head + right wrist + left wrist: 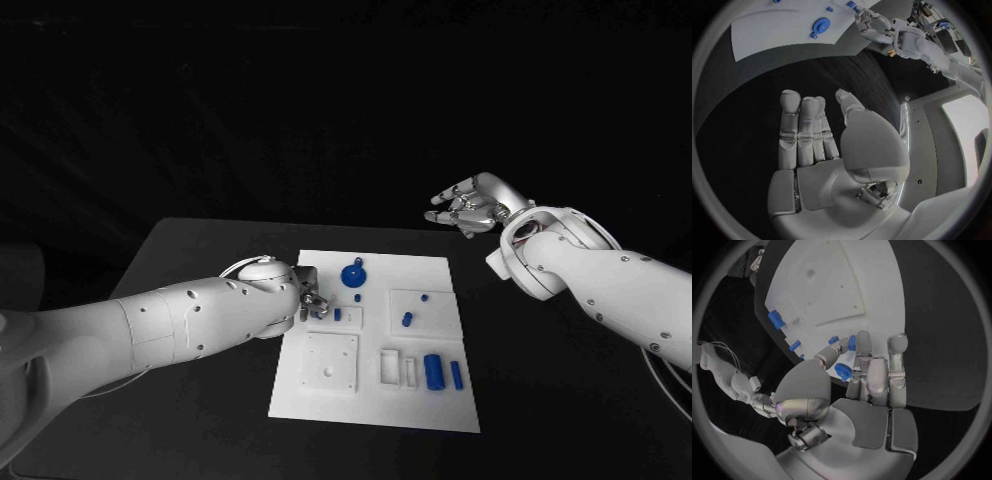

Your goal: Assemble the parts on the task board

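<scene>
1. Dim all round in the head view: the background is black and the dark tabletop barely separates from it.
2. The white task board is the brightest patch, evenly lit, no hard glare.
3. Soft shadow sits under the left robot hand on the board.
4. Both wrist views are fisheye circles in dark frames; the board's straight edges bow.
5. Gentle sheen on the right robot hand; a bright pale panel glows near the rim.
6. Rims go soft and murky.
</scene>
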{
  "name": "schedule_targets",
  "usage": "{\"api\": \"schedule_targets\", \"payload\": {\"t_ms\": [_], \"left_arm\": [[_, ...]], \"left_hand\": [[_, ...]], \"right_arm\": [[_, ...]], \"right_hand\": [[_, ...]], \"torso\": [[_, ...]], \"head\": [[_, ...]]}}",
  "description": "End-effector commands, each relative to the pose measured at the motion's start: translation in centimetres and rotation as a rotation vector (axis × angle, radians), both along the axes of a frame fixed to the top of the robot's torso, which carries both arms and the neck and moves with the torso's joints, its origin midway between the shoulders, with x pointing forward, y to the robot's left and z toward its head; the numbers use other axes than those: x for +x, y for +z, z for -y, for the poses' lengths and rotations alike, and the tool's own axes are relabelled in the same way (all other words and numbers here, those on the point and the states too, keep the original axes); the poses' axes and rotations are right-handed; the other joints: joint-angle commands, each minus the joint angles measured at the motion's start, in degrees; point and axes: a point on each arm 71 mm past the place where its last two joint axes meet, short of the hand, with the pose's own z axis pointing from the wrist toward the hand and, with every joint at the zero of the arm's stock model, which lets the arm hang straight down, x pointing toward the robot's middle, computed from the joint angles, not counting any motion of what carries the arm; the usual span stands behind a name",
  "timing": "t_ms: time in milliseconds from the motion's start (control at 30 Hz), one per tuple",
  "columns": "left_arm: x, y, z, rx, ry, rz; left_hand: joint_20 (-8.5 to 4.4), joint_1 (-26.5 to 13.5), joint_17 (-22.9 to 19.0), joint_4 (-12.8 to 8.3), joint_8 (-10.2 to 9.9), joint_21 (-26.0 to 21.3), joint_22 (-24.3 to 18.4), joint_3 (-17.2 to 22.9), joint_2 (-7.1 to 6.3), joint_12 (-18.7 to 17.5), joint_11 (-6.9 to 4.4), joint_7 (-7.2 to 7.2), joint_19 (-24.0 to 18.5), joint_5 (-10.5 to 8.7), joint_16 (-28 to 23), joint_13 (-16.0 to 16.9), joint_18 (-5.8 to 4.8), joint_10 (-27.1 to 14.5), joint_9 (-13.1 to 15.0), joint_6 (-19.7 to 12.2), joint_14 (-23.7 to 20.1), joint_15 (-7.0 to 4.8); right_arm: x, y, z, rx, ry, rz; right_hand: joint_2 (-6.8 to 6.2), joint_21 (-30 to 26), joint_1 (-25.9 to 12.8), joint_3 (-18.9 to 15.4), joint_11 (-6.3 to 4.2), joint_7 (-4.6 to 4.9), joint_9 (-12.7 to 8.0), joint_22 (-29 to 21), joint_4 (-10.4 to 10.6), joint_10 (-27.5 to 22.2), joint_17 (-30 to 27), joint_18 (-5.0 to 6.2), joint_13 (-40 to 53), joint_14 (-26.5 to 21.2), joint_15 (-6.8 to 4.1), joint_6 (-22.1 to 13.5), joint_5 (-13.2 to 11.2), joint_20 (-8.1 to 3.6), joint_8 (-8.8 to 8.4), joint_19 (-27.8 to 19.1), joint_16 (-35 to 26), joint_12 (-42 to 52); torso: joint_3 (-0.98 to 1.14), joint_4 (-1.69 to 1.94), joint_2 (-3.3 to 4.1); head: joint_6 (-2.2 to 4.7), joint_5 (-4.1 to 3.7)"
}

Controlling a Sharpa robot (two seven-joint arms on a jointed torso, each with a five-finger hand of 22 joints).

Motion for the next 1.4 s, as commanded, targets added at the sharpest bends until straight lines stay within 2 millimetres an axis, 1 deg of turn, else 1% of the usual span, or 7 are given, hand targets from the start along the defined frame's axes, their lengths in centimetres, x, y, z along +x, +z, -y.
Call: {"api": "schedule_targets", "payload": {"t_ms": [33,700,767,967,1100,1233,1400], "left_arm": [[-0.41,-0.74,0.43,0.003,-0.017,-0.064],[-0.27,-0.95,1.18,0.01,-0.03,-0.096],[-0.26,-0.95,1.21,0.01,-0.031,-0.096],[-0.18,-0.9,1.22,0.011,-0.03,-0.086],[-0.09,-0.83,1.2,0.008,-0.024,-0.073],[0.01,-0.77,1.13,0.005,-0.018,-0.063],[0.12,-0.74,0.82,0.009,-0.005,-0.055]], "left_hand": [[0.1,0.84,0.11,0.16,-0.22,-0.04,1.01,-0.53,2.14,-0.15,-4.24,-7.42,-0.34,-0.56,0.29,0.12,1.06,4.58,0.06,7.73,2.73,-2.6],[0.58,0.26,1.73,1.38,-1.26,0.45,1.13,-3.13,3.46,-0.64,-4.32,-7.78,-0.15,-2.14,1.23,1.05,1.28,5.49,0.19,9.25,2.96,-2.33],[0.58,1.52,1.76,2.08,-1.51,0.29,1.07,-8.57,4.53,-0.79,-4.26,-7.75,-0.23,1.38,1.17,1.19,1.26,5.55,0.3,9.44,2.94,-2.36],[0.64,1.87,1.6,2.13,-1.94,0.2,1.07,-9.82,4.86,-0.91,-4.28,-7.76,-0.19,0.79,1.02,1.32,1.33,5.49,0.15,9.45,2.92,-2.34],[0.7,1.92,1.06,3.02,-2.09,-0.11,0.98,-10.93,4.67,-1.03,-4.25,-7.76,-0.22,-1.75,0.59,1.36,1.42,5.31,0.17,9.2,2.85,-2.33],[0.65,2.32,0.45,4.23,-1.99,-0.48,0.96,-11.96,3.74,-1.08,-4.23,-7.71,-0.15,-2.32,0.13,1.43,1.42,5.02,0.21,8.69,2.8,-2.38],[0.47,2.58,-0.26,7.0,-1.8,-1.01,0.95,-14.94,0.81,-1.13,-4.28,-7.81,-0.03,-4.33,-0.46,1.36,1.25,4.66,0.03,8.09,2.72,-2.51]], "right_arm": [[-0.04,-0.02,-0.19,-0.001,0.015,-0.001],[-0.06,-0.03,-0.32,-0.002,0.019,-0.004],[-0.07,-0.03,-0.32,-0.002,0.019,-0.004],[-0.08,-0.02,-0.35,-0.001,0.019,-0.004],[-0.08,-0.02,-0.36,-0.001,0.02,-0.004],[-0.08,-0.02,-0.34,0.0,0.02,-0.005],[-0.09,-0.02,-0.27,-0.001,0.019,-0.005]], "right_hand": [[0.11,0.03,-0.24,0.43,-0.2,0.06,-0.07,0.07,-0.06,0.21,-0.08,0.12,-0.06,0.04,-0.23,0.46,0.26,-0.14,-0.1,0.42,0.31,0.15],[0.1,-0.02,-0.25,0.7,-0.21,0.08,-0.08,0.09,-0.27,0.2,-0.07,0.12,-0.07,0.04,-0.24,0.44,0.62,-0.15,-0.1,0.41,0.31,0.12],[0.1,-0.02,-0.25,0.7,-0.21,0.08,-0.08,0.09,-0.27,0.2,-0.07,0.12,-0.07,0.04,-0.24,0.44,0.62,-0.15,-0.1,0.41,0.31,0.12],[0.1,-0.02,-0.25,0.7,-0.21,0.08,-0.08,0.09,-0.27,0.2,-0.07,0.12,-0.07,0.04,-0.24,0.44,0.62,-0.15,-0.1,0.41,0.31,0.12],[0.1,-0.02,-0.25,0.7,-0.21,0.08,-0.08,0.09,-0.27,0.2,-0.07,0.12,-0.07,0.04,-0.24,0.44,0.62,-0.15,-0.1,0.41,0.31,0.12],[0.08,-0.09,-0.54,0.92,-0.2,0.07,-0.08,0.09,-0.42,0.2,-0.08,0.11,-0.08,0.01,-0.23,0.42,0.63,-0.15,-0.11,0.4,0.29,0.11],[0.08,-0.1,-0.55,0.92,-0.2,0.07,-0.08,0.09,-0.42,0.2,-0.08,0.11,-0.08,0.01,-0.23,0.42,0.63,-0.14,-0.11,0.4,0.29,0.11]], "torso": [[0.02,0.01,0.01],[0.02,-0.02,0.02],[-0.01,-0.01,0.0],[-0.03,-0.03,0.0],[-0.02,-0.01,0.03],[-0.04,-0.03,0.05],[-0.03,-0.03,0.01]], "head": [[0.03,0.12],[-0.05,0.1],[-0.02,0.12],[0.05,0.13],[0.07,0.04],[0.08,0.06],[0.05,0.03]]}}
